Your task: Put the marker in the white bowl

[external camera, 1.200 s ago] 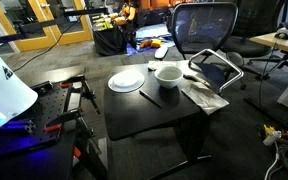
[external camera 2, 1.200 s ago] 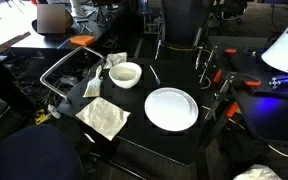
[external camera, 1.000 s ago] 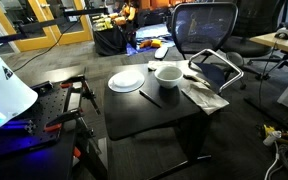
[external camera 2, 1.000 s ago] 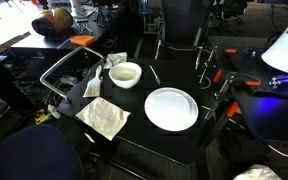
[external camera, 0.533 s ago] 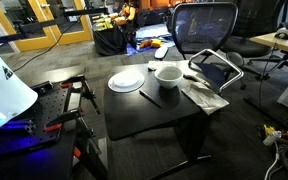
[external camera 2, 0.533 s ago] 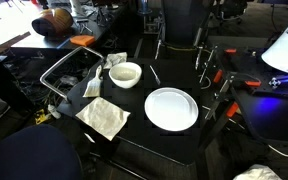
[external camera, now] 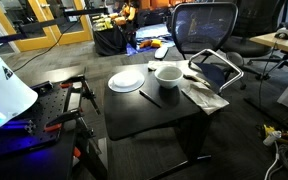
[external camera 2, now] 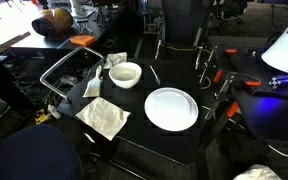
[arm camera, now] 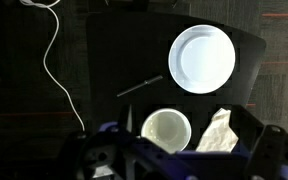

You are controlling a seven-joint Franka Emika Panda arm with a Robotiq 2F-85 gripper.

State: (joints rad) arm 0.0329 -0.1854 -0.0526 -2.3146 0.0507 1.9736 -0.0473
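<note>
Wrist view puts your gripper [arm camera: 174, 168] along the bottom edge as a dark blur, so you cannot tell from it whether the jaws are open or closed; it holds nothing that shows. Just beyond it sits the white bowl [arm camera: 167, 130], empty, with a crumpled napkin [arm camera: 220, 134] beside it. Next out lies the marker [arm camera: 141, 86], flat on the dark table [arm camera: 114, 45], clear of the bowl and clear of the plate [arm camera: 202, 58] farther on.

Over the last second nothing on the table has shifted in either exterior view, and only the background has stirred. So the job looks unstarted to you: the marker is not yet picked up.

Its long axis runs on a diagonal here, lower left to upper right, the upper end aimed at the plate's rim. You cannot make out which end is the cap. In an exterior view the marker [external camera 2: 154, 75] lies just beside the bowl [external camera 2: 125, 74].
</note>
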